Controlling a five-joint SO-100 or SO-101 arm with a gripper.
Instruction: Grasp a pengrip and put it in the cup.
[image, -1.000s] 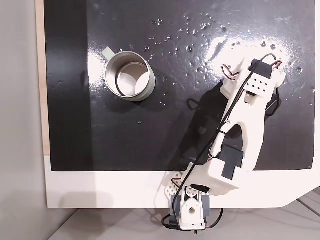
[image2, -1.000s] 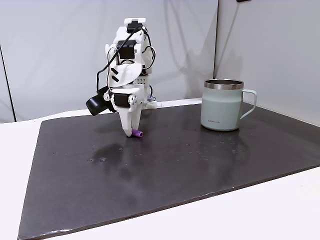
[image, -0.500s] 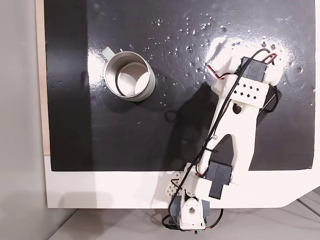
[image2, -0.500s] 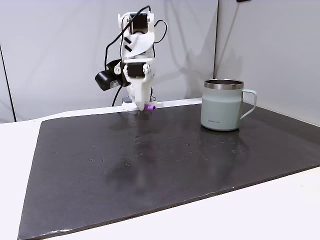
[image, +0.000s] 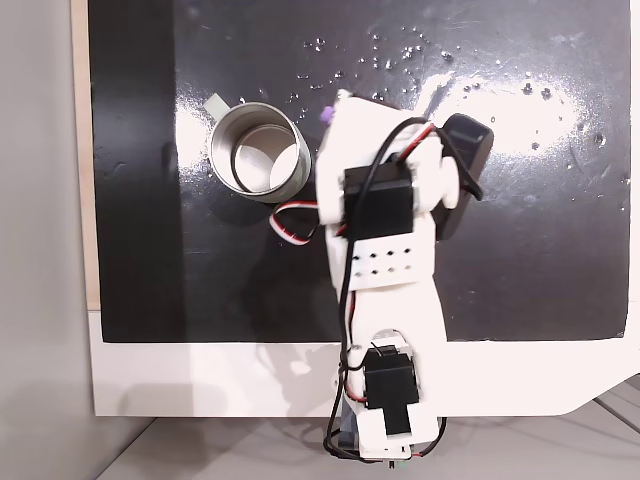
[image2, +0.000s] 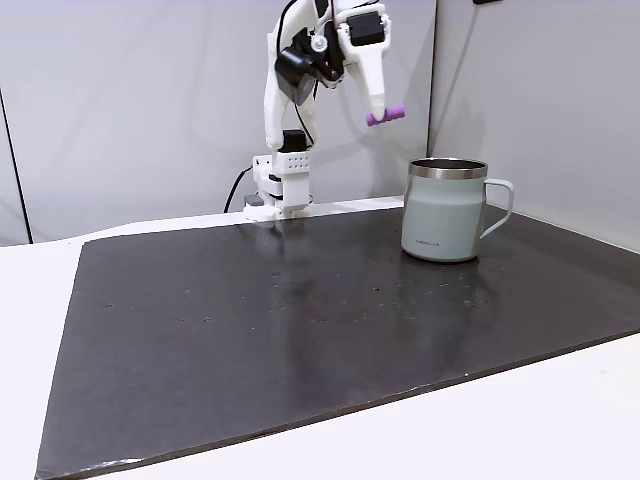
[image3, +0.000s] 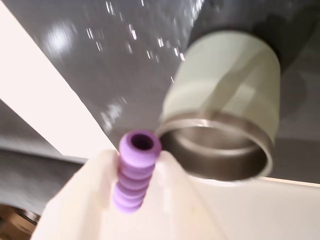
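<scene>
The pengrip (image3: 136, 172) sits pinched between the two pale fingers (image3: 90, 200) of the gripper (image2: 381, 113), which is clamped on it and holds it in the air, well above the black mat (image2: 300, 320). In the side-on fixed view the pengrip (image2: 386, 116) sticks out sideways from the fingertips, to the left of the cup (image2: 445, 210) and higher than its rim. From above, a small purple end of it (image: 325, 116) peeks out at the tip of the white arm (image: 385, 270), just to the right of the cup (image: 258, 152).

It is a short purple tube with a ribbed body and an open round hole at its near end; the ribs and hole are plain in the wrist view.

The wrist view also shows the cup (image3: 225, 110) lying close beyond the pengrip, its metal rim and dark mouth blurred. The side-on view shows the cup's handle (image2: 500, 205) and pale green wall, while the top-down view shows its pale inside.
</scene>
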